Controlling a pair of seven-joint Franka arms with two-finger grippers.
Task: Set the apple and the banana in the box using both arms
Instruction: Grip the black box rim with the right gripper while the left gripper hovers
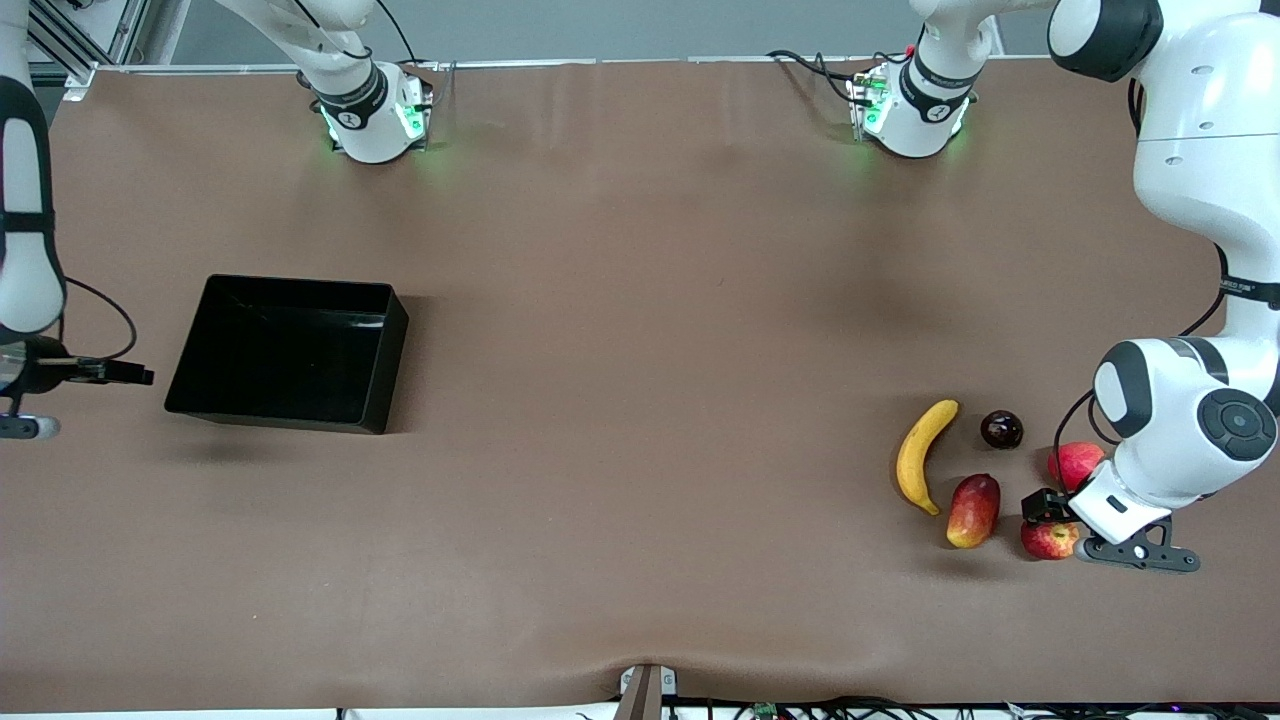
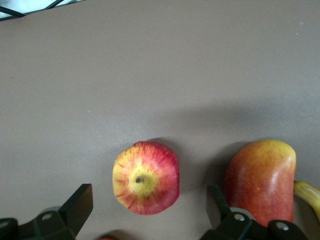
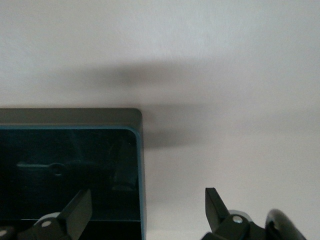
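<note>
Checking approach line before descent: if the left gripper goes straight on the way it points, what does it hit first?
Likely the apple: it sits between the open fingers of the left gripper, with the mango-like fruit close beside one finger. Remaining height is unclear.

The left arm (image 1: 1180,440) covers part of the pink-red fruit (image 1: 1072,462) in the front view, while in the left wrist view the picture's edge cuts off the banana (image 2: 309,194) and the pink-red fruit.

Glossy black box (image 1: 290,350), matt table (image 1: 640,300)
</note>
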